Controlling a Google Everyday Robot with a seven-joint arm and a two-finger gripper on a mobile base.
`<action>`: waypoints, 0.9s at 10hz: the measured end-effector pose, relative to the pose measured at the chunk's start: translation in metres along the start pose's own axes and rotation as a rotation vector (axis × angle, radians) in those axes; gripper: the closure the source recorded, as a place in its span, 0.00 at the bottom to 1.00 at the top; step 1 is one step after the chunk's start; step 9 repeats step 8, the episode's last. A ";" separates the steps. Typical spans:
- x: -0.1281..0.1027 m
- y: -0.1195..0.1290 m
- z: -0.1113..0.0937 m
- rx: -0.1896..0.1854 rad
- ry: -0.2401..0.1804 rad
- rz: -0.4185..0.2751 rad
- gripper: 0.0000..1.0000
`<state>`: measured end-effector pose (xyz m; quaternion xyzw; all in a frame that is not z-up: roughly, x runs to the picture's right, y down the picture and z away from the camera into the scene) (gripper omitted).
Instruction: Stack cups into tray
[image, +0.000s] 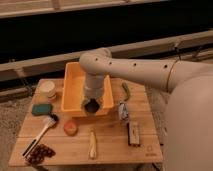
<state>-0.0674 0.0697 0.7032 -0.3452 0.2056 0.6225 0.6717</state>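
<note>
Over front wall of big deep yellow-orange plastic tray (72, 90): gripper (92, 106) hovering, finger state unclear; small round orange cup (70, 127) sitting nearby on wooden table (107, 145).

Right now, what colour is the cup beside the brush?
Orange cup, clearest in the camera view; the claw hangs over the tray's front wall.

A cream tub (48, 88) sits at the table's (110, 145) left; green sponge (41, 109) below it; brush (42, 131); banana (92, 145).
</note>
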 end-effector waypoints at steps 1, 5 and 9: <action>-0.005 0.000 -0.008 -0.007 -0.012 0.000 1.00; -0.020 -0.001 -0.026 -0.021 -0.043 -0.001 1.00; -0.040 0.001 -0.010 -0.033 -0.051 0.015 1.00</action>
